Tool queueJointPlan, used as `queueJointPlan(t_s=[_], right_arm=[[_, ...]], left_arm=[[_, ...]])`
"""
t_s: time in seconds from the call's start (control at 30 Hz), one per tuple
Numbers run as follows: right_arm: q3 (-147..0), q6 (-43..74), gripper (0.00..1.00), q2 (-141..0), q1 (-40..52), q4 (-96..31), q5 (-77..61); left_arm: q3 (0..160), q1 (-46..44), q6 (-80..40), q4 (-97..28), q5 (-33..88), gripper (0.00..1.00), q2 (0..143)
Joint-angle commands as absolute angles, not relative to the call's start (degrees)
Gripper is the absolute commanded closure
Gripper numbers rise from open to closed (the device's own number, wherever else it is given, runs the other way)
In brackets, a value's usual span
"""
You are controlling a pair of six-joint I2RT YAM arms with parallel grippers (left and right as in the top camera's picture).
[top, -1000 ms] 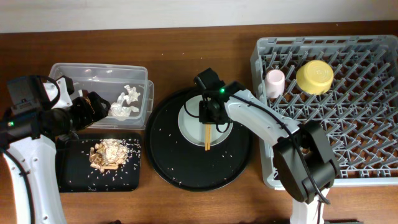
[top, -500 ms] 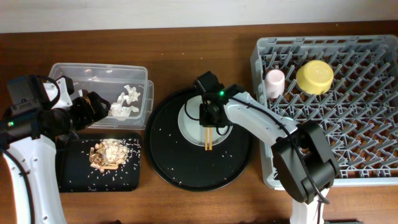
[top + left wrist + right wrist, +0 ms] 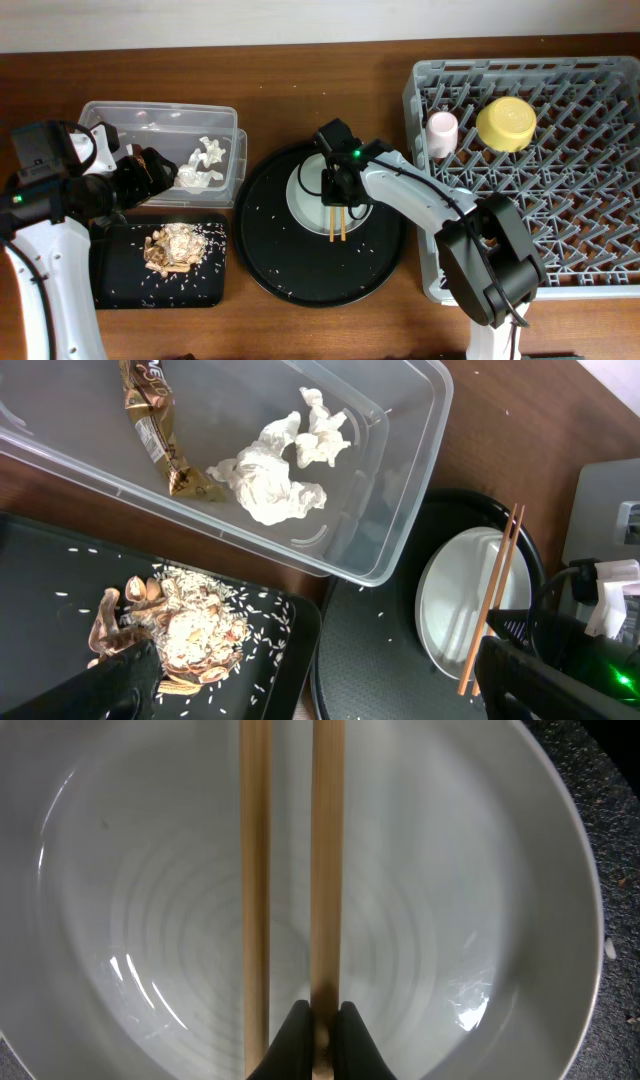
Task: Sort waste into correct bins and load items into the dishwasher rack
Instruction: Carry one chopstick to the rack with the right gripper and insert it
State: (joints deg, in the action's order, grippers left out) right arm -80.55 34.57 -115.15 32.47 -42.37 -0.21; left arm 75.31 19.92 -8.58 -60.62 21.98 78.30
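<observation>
Two wooden chopsticks are seen lying side by side across the pale grey plate, long axes running top to bottom of the right wrist frame. At the lower centre of that frame the right end effector is clenched on the right-hand stick only, as far as can be told. The left-hand stick lies just beside, outside the fingers.

In the overhead view the plate is set on the round black tray at the centre of the bench. The sticks' lower ends reach past the plate rim towards the bottom of the frame.

The dishwasher rack lies to the right of the grasp point, well apart. A pink cup and a yellow bowl already stand in its upper left part. The right arm is judged the nearer one for the carry. The second stick may be left behind.

Far left, the left end effector is released, fingers fully spread, nothing held. It is poised between the clear tub and the shallow black tray.
</observation>
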Motion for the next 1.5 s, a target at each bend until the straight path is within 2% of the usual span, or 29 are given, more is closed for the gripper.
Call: queueJointPlan(t_s=[0.0, 0.17, 0.27, 0.37, 0.53, 0.77, 1.03, 1.47], right_arm=[[-81.0, 34.7, 0.96, -115.5, 32.9, -42.7, 0.7], [-86.7, 30.4, 0.96, -112.1, 32.4, -46.5, 0.7], [-91.2, 29.5, 0.96, -108.8, 30.4, -52.1, 0.9], [-94.6, 23.8, 0.96, -105.1, 27.1, -58.7, 0.7], [-97.0, 11.9, 0.96, -99.4, 18.7, -69.5, 0.7], [-96.9, -5.3, 0.96, -97.9, 2.0, -79.7, 0.8], [-96.7, -8.9, 0.96, -100.3, -9.9, -78.6, 0.7], [-96.6, -12.2, 0.96, -108.2, -10.5, -76.1, 0.7]], left_arm=[[75.0, 20.2, -8.2, -60.6, 21.6, 0.0, 77.2], [75.0, 20.2, -8.2, -60.6, 21.6, 0.0, 77.2], [75.0, 20.2, -8.2, -60.6, 21.6, 0.0, 77.2], [75.0, 20.2, -8.2, -60.6, 21.6, 0.0, 77.2], [75.0, 20.2, -8.2, -60.6, 21.6, 0.0, 77.2], [75.0, 20.2, -8.2, -60.6, 21.6, 0.0, 77.2], [75.0, 20.2, -8.2, -60.5, 21.6, 0.0, 77.2], [75.0, 20.2, -8.2, -60.6, 21.6, 0.0, 77.2]])
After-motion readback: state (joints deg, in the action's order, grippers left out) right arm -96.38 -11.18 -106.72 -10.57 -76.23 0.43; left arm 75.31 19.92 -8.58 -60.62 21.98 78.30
